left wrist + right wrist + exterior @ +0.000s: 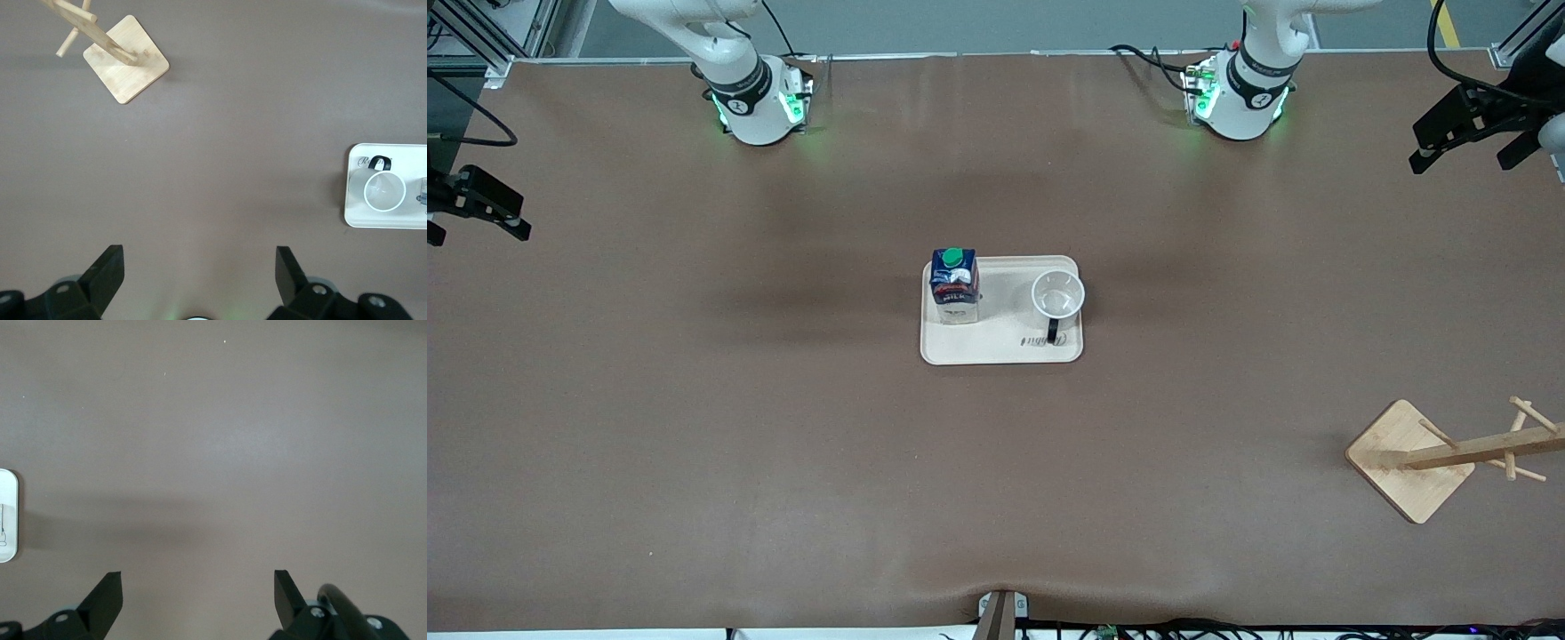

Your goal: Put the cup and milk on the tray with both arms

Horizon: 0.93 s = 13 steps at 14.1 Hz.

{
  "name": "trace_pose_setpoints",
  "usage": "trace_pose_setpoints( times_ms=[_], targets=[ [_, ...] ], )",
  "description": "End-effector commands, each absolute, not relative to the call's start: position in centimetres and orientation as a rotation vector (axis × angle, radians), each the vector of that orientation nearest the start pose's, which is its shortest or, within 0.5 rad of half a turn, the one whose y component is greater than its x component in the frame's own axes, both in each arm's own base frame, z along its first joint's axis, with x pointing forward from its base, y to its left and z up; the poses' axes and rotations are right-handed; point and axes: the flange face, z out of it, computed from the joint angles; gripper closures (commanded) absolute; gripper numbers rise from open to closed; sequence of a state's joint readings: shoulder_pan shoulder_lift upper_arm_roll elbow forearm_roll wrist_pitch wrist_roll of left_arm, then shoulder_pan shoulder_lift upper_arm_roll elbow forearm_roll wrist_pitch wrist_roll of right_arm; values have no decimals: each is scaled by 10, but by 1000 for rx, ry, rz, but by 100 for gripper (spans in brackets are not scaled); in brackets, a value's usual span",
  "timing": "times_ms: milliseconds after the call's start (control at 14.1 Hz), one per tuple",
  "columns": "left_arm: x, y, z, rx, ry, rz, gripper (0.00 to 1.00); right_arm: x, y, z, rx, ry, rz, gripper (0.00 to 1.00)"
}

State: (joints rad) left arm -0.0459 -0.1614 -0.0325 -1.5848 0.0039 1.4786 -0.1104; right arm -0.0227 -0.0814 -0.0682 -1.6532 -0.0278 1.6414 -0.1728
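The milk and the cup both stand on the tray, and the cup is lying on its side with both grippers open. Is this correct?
Not quite: the cup stands upright on the tray, its open mouth facing up, as the front view shows. The milk is on the tray too, and the left gripper and right gripper are open.

Cream tray (1005, 351) with dark script, dark-blue milk (954, 286) with green cap, white cup (1058, 297) with black handle, brown table (694, 400)

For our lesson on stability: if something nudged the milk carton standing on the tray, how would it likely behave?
The milk carton stands upright, taller than its base is wide, so a push near its green cap would probably tip it rather than slide it. It sits at the edge of the tray, so it might topple off onto the table. Its flat sides make rolling unlikely.
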Motion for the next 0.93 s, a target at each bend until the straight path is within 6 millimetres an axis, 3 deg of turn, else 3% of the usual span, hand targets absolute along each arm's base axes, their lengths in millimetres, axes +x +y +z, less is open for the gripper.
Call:
trace_pose_setpoints(
  times_ms=[0,356,498,854],
  targets=[
    [483,-28,701,-3130,-72,-85,0,532,-54,643,-3166,-132,-123,0],
    [479,-29,700,-3128,-51,-45,0,531,-55,643,-3166,-130,-126,0],
    [473,-37,702,-3125,-44,-52,0,532,-56,643,-3166,-125,-123,0],
    [476,-44,700,-3127,-29,-74,0,532,-52,643,-3164,-135,-129,0]
  ],
)
